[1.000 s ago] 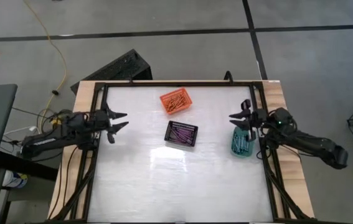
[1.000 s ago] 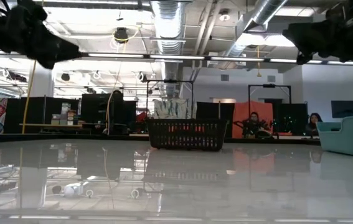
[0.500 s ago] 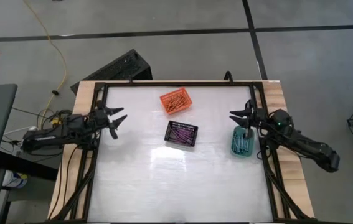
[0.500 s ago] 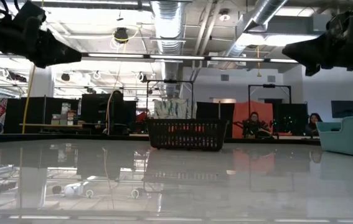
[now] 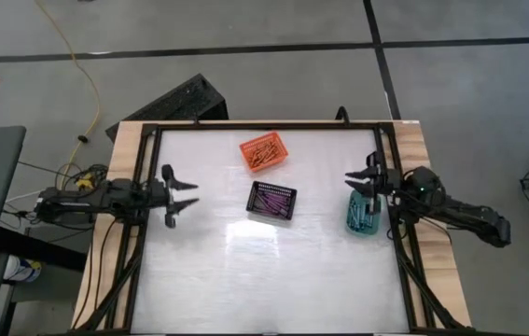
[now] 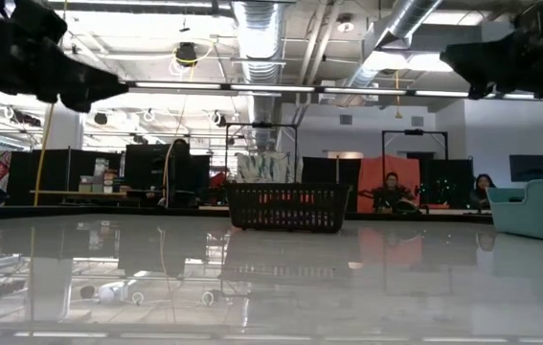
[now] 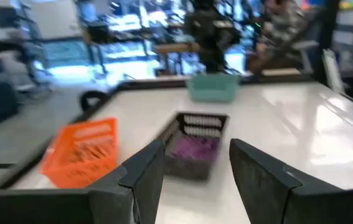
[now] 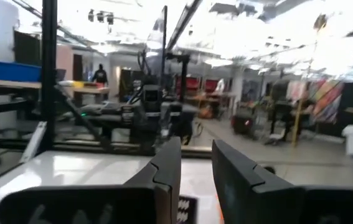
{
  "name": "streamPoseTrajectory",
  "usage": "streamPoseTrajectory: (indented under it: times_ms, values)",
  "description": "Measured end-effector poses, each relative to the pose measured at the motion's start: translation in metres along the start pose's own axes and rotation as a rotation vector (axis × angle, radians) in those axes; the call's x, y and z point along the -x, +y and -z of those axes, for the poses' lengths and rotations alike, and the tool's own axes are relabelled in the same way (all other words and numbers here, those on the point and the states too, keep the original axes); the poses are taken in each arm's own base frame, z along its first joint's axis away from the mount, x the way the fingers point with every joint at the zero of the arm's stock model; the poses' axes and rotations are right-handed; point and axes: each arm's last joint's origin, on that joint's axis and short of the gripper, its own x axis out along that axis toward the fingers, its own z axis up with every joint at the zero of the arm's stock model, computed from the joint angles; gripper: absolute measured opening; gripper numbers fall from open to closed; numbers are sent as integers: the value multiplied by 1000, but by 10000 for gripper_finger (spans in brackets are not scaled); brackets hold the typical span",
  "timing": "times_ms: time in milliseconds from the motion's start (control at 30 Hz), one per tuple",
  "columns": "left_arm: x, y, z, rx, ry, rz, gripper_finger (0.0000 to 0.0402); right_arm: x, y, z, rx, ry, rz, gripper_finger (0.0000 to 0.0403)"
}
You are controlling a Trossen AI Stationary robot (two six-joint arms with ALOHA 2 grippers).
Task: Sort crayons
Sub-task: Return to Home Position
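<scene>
The crayons lie sorted in three small baskets. Orange ones fill the orange basket [image 5: 262,152] [image 7: 83,152], purple ones the black basket [image 5: 271,199] [image 7: 195,146], and teal ones the teal basket [image 5: 362,213] [image 7: 212,87]. My left gripper [image 5: 186,194] [image 7: 195,168] hovers open at the table's left edge, level and pointing toward the black basket, with nothing between its fingers. My right gripper [image 5: 361,178] [image 8: 196,168] hangs open above the teal basket's far end at the right edge, also holding nothing.
A black frame [image 5: 264,126] runs along the table's far, left and right edges. The near half of the white tabletop [image 5: 264,271] carries nothing. In the low view, the black basket [image 6: 285,206] stands mid-table and the teal basket [image 6: 537,209] at the right.
My left gripper has swung toward the table's near edge and sunk a little. It now points straight across at the black basket, where before it slanted toward the far side. It has stayed open. The baskets have not moved.
</scene>
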Motion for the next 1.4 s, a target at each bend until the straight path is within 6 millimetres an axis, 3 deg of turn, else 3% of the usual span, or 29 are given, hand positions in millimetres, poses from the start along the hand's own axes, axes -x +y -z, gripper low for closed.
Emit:
streamPoseTrajectory:
  times_ms: [333, 833, 1200, 1400]
  values:
    - [0, -4, 2, 34, 13, 141, 173, -9, 2, 15, -56, 137, -68, 86]
    - [1, -9, 3, 94, 22, 300, 173, -14, 0, 15, -55, 126, -64, 76]
    - [1, -9, 3, 100, 25, 305, 173, -8, 3, 38, -125, 371, -57, 76]
    - [1, -9, 3, 100, 25, 305, 173, -9, 2, 34, -232, 331, -37, 76]
